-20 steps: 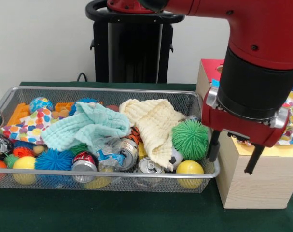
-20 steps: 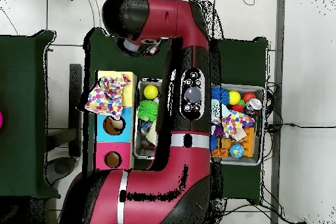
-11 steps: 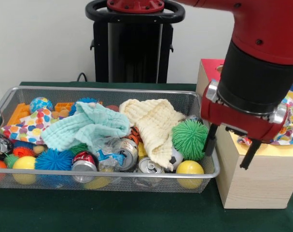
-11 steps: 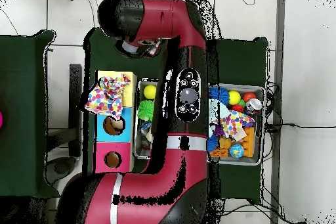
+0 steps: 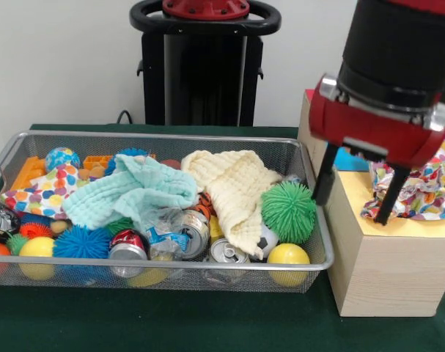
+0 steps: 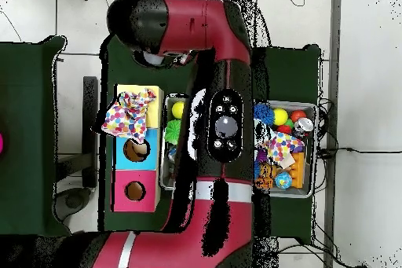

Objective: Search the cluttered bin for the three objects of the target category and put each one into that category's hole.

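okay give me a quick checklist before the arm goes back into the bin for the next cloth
1. Gripper open and empty: ok, fingers apart, nothing between them.
2. Polka-dot cloth on the wooden box dropped into its hole: not ok, it sits bunched on top.
3. Next targets exposed: ok, mint cloth and cream cloth lie on top of the clutter.
4. Gripper clear of the wire bin rim: ok, it hangs beside the box edge.
5. Hole free under the polka-dot cloth: cannot tell.

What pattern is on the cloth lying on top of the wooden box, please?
The cloth is white with multicoloured polka dots, clearest in the front view.
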`<state>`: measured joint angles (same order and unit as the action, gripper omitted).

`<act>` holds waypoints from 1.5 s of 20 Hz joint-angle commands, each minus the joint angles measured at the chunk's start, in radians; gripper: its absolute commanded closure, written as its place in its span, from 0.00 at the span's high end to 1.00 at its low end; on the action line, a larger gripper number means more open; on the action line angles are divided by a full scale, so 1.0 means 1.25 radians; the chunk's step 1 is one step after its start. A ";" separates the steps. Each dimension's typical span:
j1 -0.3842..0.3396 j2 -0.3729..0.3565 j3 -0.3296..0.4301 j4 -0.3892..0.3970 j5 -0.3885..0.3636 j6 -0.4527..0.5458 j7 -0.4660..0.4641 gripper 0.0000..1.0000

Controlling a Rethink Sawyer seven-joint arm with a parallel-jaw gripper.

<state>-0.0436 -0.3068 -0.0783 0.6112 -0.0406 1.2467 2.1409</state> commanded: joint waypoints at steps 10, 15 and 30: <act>0.009 -0.085 -0.059 0.210 -0.070 0.018 0.014 1.00; 0.014 -0.080 -0.070 0.206 -0.084 0.020 0.009 1.00; 0.017 -0.087 -0.068 0.221 -0.091 -0.016 0.005 1.00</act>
<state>-0.0213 -0.4155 -0.1769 0.7140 -0.1139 1.2224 2.1409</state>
